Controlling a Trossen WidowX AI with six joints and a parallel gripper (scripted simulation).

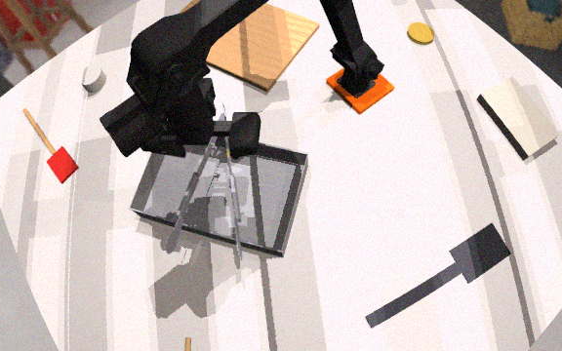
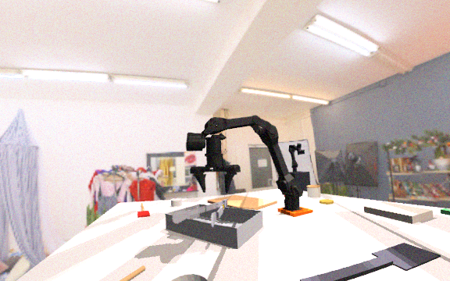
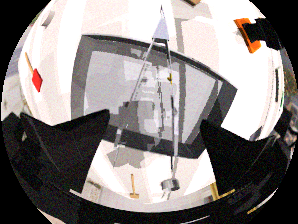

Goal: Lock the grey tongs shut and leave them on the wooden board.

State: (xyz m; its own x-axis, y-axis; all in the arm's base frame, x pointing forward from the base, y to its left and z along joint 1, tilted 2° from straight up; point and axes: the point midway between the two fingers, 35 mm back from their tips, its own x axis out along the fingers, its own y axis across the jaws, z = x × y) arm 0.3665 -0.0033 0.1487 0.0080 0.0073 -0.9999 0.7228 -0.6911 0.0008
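Note:
The grey tongs [image 1: 194, 180] [image 3: 161, 31] lie open across the roasting tin [image 1: 288, 205] [image 2: 205, 232] [image 3: 227, 97]. Their hinge end is over the tin's back wall and their two arms spread over its front wall; the gripper partly hides the hinge end in the top view. My gripper [image 1: 214, 152] [image 2: 215, 191] [image 3: 157, 119] is open and empty, pointing down above the tin and the tongs, clear of both. In the wrist view the tongs' arms run between the fingers, below them. The wooden board [image 1: 281, 39] [image 2: 248, 201] lies behind the tin, partly hidden by the arm in the top view.
The arm's orange base [image 1: 360, 104] [image 2: 295, 212] stands right of the board. A red-headed tool [image 1: 62, 165] [image 2: 143, 214] and a white cylinder [image 1: 94, 79] are on the left. A dark spatula [image 1: 481, 253] [image 2: 405, 255], a cream block [image 1: 520, 117] and a yellow disc [image 1: 421, 33] are on the right.

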